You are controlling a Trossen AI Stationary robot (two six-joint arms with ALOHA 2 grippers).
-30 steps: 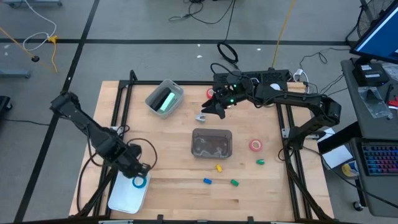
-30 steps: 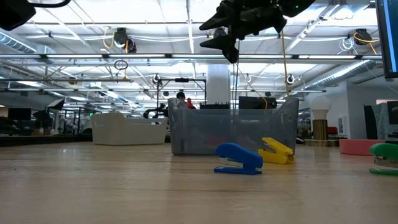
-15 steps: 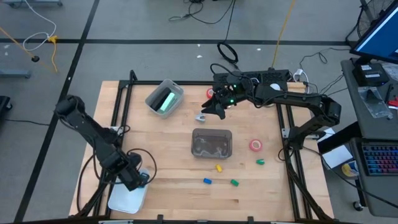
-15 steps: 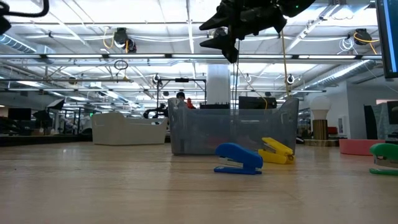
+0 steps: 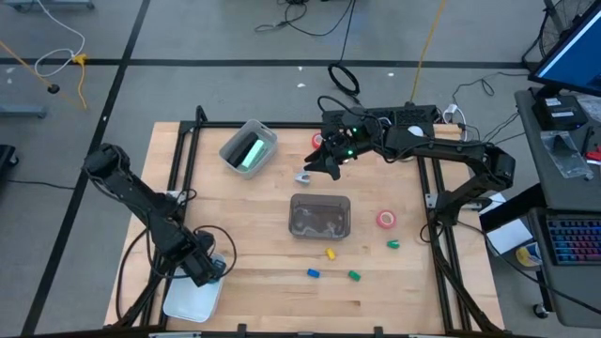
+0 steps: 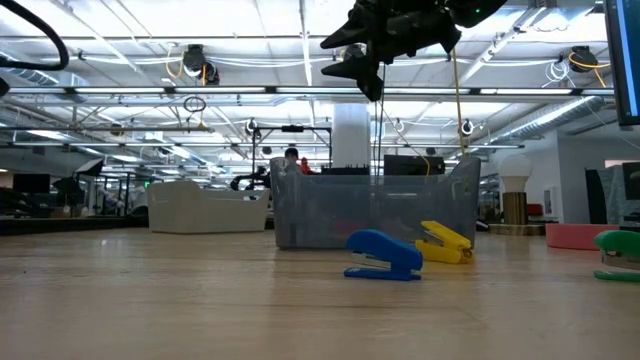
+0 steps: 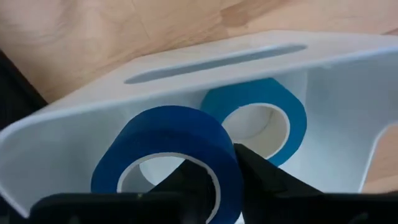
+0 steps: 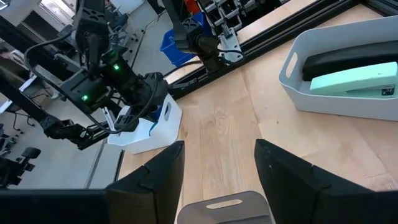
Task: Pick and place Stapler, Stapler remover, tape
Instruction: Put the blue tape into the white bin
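At the table's near left stands a white bin (image 5: 188, 299), and my left gripper (image 5: 208, 270) reaches down into it, shut on a dark blue tape roll (image 7: 161, 134). A light blue tape roll (image 7: 280, 106) lies flat on the floor of the bin (image 7: 186, 59). My right gripper (image 5: 310, 171) hangs open, high over the far middle of the table, with nothing between its fingers (image 8: 149, 180). A pink-red tape roll (image 5: 386, 219) lies flat on the table at the right. Small blue (image 6: 383, 255) and yellow (image 6: 443, 242) staplers lie near the front. My left gripper holds the dark blue roll by its wall (image 7: 227, 163), on the side nearest the wrist. One finger is inside the hollow centre and one outside. The fingers come steeply from above. The roll sits inside the bin, partly over the light blue roll; whether it rests on the floor I cannot tell.
A clear bin (image 5: 319, 216) stands mid-table. At the far left a tilted grey bin (image 5: 249, 148) holds a green stapler (image 8: 348, 84) and a black one. A small grey thing (image 5: 302, 176) lies under my right gripper. Two small green staplers (image 5: 354, 275) (image 5: 393, 244) lie at the near right.
My left gripper has gone down and toward the table's near edge, carrying the dark blue tape roll into the white bin, where it now covers the light blue roll in the high view.
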